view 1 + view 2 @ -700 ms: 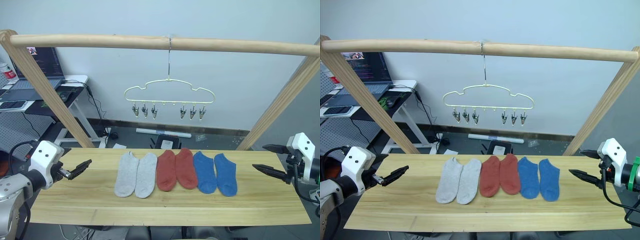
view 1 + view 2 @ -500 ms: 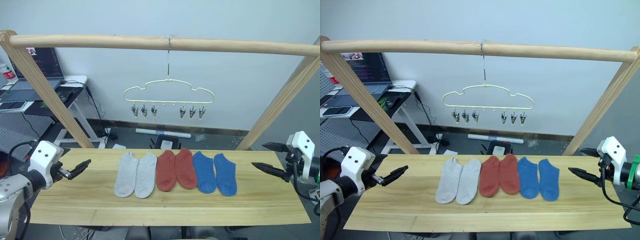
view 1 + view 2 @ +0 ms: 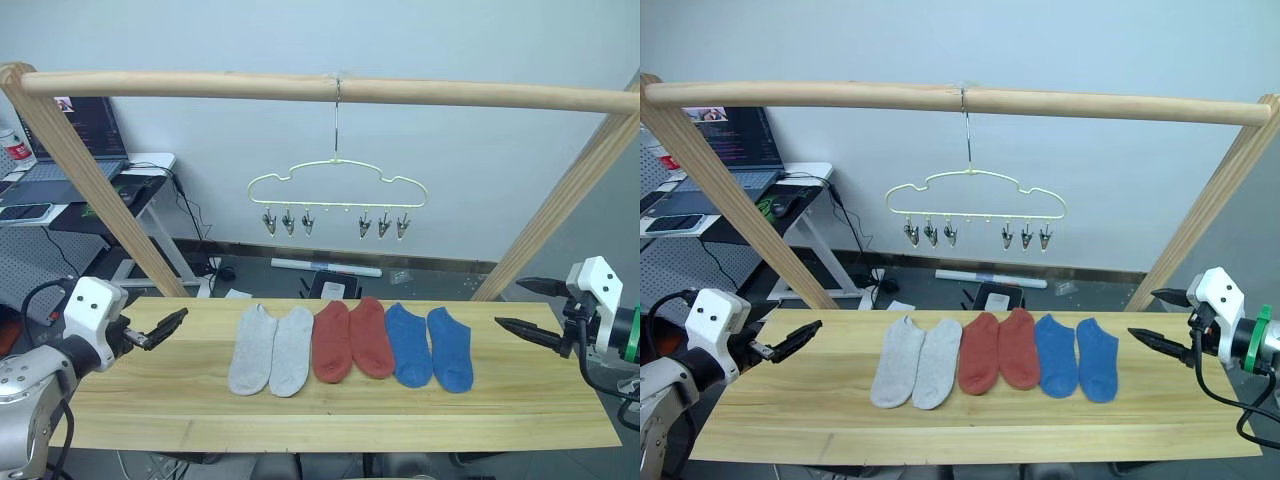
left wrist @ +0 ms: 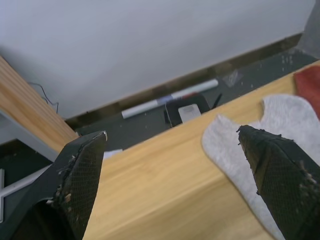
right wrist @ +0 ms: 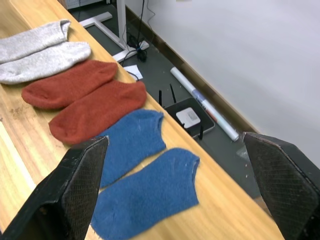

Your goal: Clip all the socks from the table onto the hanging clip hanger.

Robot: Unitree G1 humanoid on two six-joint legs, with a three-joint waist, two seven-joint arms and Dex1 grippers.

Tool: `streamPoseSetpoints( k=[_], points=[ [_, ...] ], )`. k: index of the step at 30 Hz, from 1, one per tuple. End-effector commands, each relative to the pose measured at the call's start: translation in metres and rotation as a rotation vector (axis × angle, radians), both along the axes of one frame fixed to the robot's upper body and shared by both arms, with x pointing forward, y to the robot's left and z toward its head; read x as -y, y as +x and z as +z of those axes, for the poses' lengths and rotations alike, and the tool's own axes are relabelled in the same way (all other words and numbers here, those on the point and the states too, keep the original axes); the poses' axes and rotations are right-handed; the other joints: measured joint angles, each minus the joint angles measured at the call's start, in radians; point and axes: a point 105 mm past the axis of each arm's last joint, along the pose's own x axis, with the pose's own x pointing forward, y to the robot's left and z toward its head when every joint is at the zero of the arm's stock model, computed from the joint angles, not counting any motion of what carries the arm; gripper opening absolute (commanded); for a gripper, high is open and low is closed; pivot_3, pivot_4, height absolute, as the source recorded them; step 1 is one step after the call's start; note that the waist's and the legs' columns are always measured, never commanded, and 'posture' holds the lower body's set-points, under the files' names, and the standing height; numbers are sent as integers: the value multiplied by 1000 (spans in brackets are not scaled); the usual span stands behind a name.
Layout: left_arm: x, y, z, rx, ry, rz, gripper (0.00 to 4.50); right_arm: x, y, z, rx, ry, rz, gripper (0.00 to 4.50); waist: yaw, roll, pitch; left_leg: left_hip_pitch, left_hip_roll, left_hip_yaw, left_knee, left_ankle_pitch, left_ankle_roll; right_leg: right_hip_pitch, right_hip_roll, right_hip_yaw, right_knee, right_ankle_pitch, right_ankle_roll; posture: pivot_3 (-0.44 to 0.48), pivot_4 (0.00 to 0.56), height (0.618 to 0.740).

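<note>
Knit fabric in three colours lies in a row on the pale wood surface [image 3: 330, 420] in the left eye view: grey socks [image 3: 271, 349], red socks [image 3: 351, 339] and blue socks [image 3: 430, 346], six in all, with the hanger [image 3: 337, 190] hung from the pole [image 3: 330, 88] above them, its clips bare. The left end effector [image 3: 163, 327] hovers near the surface's left end, well apart from the grey pair; the right end effector [image 3: 525, 309] hovers at the right end, nearer the blue pair. In the left wrist view the fingers [image 4: 80, 175] stand wide apart and hold nothing, a grey sock [image 4: 250, 145] between them ahead. The right wrist view shows wide, empty fingers [image 5: 82, 182] too, framing the blue pair [image 5: 145, 172]. The socks look light, limp and unlikely to slip; pinching one at its cuff edge seems best.
</note>
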Motion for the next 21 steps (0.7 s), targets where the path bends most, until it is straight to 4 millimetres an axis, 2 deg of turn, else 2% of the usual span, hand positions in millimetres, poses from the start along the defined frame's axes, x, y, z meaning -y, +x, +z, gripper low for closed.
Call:
streamPoseSetpoints(
  k=[1, 7, 12, 15, 21],
  points=[
    [4, 3, 17, 77, -14, -12, 4500, -10, 3, 14, 55, 6, 32, 4485, -2, -1, -1, 0, 0, 0, 0, 0, 0, 0, 0, 0, 0, 0, 0, -69, 55, 740],
    [10, 2, 21, 99, -49, -46, 4500, -19, 3, 26, 114, 6, 62, 4485, -3, 0, -7, 0, 0, 0, 0, 0, 0, 0, 0, 0, 0, 0, 0, -94, 54, 740],
    [12, 10, 24, 108, -54, -52, 4500, -28, 0, 33, 131, 18, 89, 4485, -4, 0, -12, 0, 0, 0, 1, 0, 0, 0, 0, 0, 0, 0, 0, -108, 58, 740],
    [14, 14, 24, 113, -53, -46, 4500, -42, -3, 40, 154, 29, 136, 4485, -8, 1, -13, 1, 0, 0, 1, 0, 0, 1, 1, 0, 1, 0, 0, -114, 63, 740],
    [37, 27, 27, 173, -137, -27, 4500, -84, -5, 64, 221, 90, 264, 4485, -12, 1, -13, 1, 0, 0, 1, 0, 0, 1, 1, 1, 1, 1, 1, -115, 84, 740]
  ],
)
